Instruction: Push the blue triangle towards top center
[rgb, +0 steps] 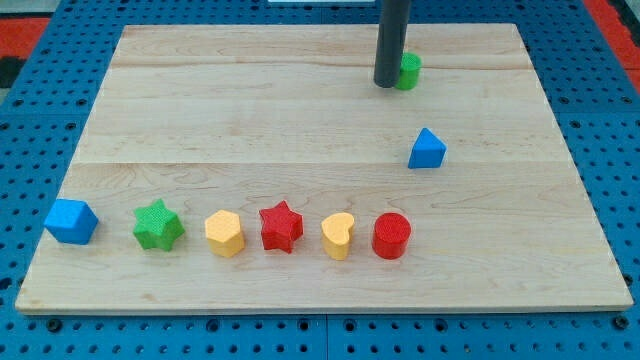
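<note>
Resting on the wooden surface (300, 110), my tip (387, 84) is touching a green block (409, 71), well above the blue triangle (427, 150); no writing is showing.

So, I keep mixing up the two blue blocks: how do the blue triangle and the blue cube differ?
The blue triangle has a pointed top; the blue cube is boxy. The triangle sits alone at the view's right; the cube ends the bottom row at the left. Only the triangle is near my tip. Both share one blue.
</note>
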